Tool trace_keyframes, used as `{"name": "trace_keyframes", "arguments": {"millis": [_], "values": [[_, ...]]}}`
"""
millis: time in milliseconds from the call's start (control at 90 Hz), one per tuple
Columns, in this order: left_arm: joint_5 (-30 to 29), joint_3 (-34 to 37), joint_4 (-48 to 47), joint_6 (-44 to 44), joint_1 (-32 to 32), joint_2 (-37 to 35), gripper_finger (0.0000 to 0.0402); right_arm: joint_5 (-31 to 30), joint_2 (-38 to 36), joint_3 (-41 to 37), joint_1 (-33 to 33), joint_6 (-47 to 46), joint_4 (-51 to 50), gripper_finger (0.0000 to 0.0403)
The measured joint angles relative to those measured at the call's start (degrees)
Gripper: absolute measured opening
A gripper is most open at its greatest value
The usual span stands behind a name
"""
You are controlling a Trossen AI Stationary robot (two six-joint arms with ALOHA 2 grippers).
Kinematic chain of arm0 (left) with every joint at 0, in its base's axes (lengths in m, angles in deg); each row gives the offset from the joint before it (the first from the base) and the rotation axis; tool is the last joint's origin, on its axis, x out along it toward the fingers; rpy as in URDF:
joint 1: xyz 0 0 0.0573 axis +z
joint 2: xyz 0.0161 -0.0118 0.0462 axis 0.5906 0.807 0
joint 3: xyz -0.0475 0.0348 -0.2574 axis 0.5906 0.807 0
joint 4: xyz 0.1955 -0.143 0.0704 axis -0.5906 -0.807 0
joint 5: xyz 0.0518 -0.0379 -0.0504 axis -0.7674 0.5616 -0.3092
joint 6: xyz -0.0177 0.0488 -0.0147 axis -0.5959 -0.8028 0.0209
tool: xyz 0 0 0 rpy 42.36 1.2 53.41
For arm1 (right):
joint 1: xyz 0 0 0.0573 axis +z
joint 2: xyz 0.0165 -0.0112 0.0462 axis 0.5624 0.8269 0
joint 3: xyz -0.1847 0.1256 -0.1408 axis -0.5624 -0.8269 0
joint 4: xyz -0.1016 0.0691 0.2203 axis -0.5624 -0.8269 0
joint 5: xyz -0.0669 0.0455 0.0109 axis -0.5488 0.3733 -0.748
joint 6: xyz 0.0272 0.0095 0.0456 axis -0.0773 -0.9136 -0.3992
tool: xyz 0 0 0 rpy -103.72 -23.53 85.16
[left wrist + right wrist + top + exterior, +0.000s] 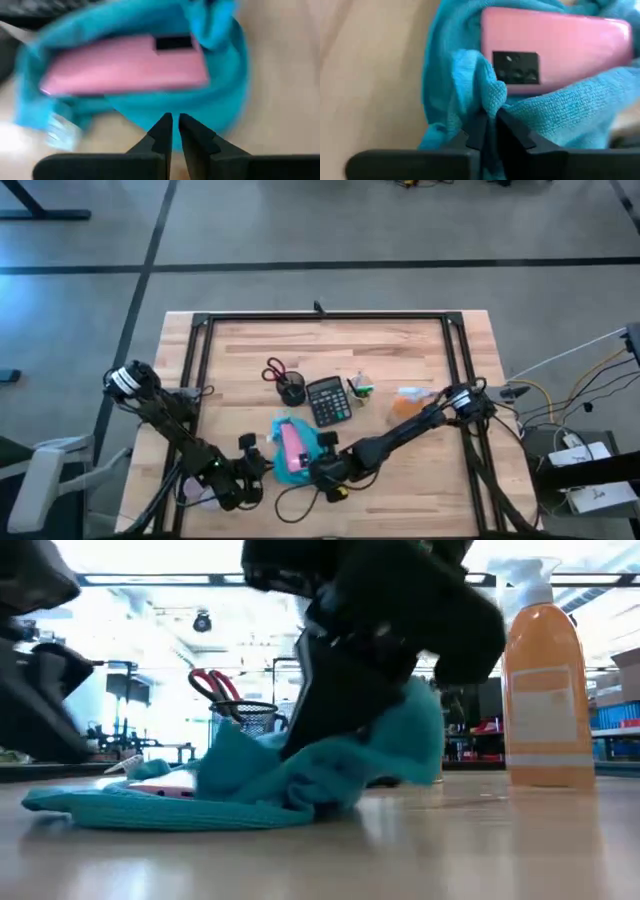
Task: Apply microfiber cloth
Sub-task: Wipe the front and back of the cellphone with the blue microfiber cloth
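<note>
Pinching a raised fold of the microfiber cloth (pixel 485 95), the right gripper (pixel 487 127) sat at the lower centre of the high view, its fingers drawn narrow with only the turquoise fabric between them. The cloth (pixel 291 442) lay low in the frame's centre on the wooden table (pixel 400 480), spread beneath and partly folded over a flat pink device (pixel 555 47). That device carried a small black rectangular patch (pixel 516 67); no writing or brand could be read on it.

The left gripper (pixel 172 127) was at the lower left of the high view, just beside the cloth's edge, its fingers nearly together with a thin gap and nothing held between them.

Above the cloth in the high view stood a black calculator (pixel 328 400); its key markings were not legible. To its left was a dark mesh cup (pixel 291 390) holding red-handled scissors (pixel 275 369). An orange spray bottle (pixel 547 690) with a white head stood at the right of the low view; its label showed pale bands but no readable text.
</note>
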Motion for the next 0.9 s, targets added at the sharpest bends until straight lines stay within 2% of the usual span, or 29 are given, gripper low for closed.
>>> {"name": "trace_keyframes", "arguments": {"millis": [133, 289, 333, 422, 567, 744, 900], "values": [[-1.33, -0.01, 1.52, -2.12, 2.71, 1.28, 0.0020, -1.41, -2.80, -0.01, -1.45, -2.01, -1.67, 0.0121], [-0.27, -0.02, 4.48, -5.71, 5.62, 3.05, 0.0020, -1.73, -2.28, 0.05, -4.07, 2.85, 8.22, 0.0169], [0.06, 0.00, 4.20, -5.95, 5.88, 3.24, 0.0020, -1.38, -1.71, 0.04, -4.72, 5.21, 8.16, 0.0175], [0.51, -0.04, 4.43, -5.81, 5.93, 3.82, 0.0020, -0.62, -0.84, -0.04, -6.03, 5.53, 3.29, 0.0181], [3.78, 0.00, 3.85, -4.72, 5.75, 4.75, 0.0020, 3.09, -0.97, -0.01, -6.80, -0.23, -13.22, 0.0178], [3.39, 0.20, 4.22, -4.02, 5.75, 6.07, 0.0020, 5.52, -2.15, 0.09, -5.32, -5.63, -33.37, 0.0174], [3.32, 0.22, 4.20, -3.81, 5.74, 6.52, 0.0020, 0.70, -4.08, 2.84, -5.68, -3.69, -32.38, 0.0176]]}}
